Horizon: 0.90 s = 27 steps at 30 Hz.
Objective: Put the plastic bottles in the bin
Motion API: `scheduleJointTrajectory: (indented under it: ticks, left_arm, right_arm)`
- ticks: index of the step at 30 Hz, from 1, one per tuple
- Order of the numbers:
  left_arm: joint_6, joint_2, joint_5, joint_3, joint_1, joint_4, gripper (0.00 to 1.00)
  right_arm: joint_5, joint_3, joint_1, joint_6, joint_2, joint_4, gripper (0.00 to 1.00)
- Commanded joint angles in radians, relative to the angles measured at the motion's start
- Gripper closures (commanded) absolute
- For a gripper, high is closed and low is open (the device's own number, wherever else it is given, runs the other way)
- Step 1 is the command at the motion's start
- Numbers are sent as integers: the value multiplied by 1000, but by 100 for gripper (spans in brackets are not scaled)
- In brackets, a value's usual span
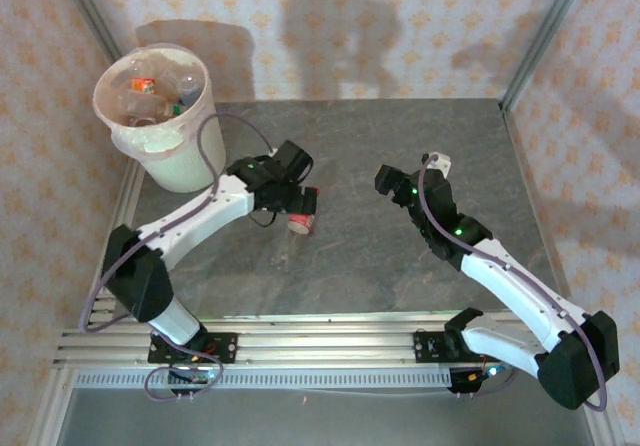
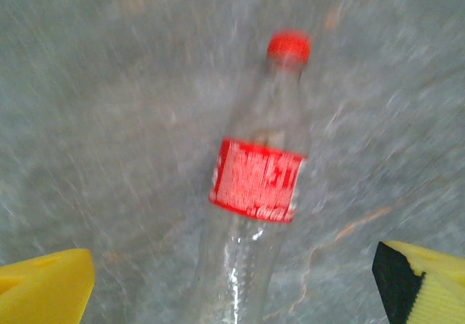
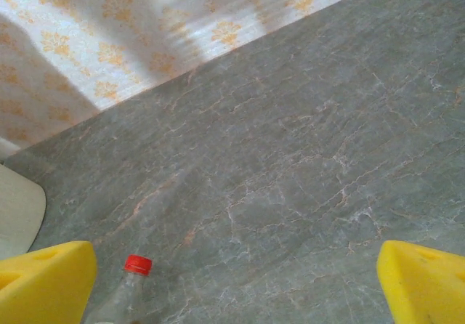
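We read this as a robot test cell in a lab, not a home: beyond the left claw (image 1: 298, 206) and the right claw (image 1: 388, 181), panels of patterned wallpaper (image 1: 400, 26) stand in bare metal posts (image 1: 546, 32) like a stage set. Below both claws lies a grey marbled table top (image 1: 360, 266), and behind them slotted aluminium rails (image 1: 320, 341) carry the arm bases (image 1: 195, 346).

Tabletop (image 1: 400, 276) open all round the lying bottle (image 2: 256, 182). Bin (image 1: 168, 164) stands at the far-left corner, well apart from it.
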<state>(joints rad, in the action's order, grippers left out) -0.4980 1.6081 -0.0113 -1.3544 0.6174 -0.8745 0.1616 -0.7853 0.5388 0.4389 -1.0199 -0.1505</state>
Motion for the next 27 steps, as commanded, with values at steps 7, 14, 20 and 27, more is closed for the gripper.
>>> scheduleJointTrajectory:
  ticks: [7, 14, 20, 27]
  left_arm:
    - [3, 205, -18, 8, 61, 17, 6]
    - [51, 390, 29, -69, 62, 38, 20]
    - [58, 420, 21, -58, 62, 81, 26]
    - [48, 422, -11, -49, 63, 101, 41]
  right_arm:
    - [34, 0, 8, 43, -23, -13, 1]
    - [57, -5, 7, 36, 0, -61, 1]
    - [83, 16, 7, 42, 33, -74, 1]
    - [79, 15, 6, 44, 27, -68, 1]
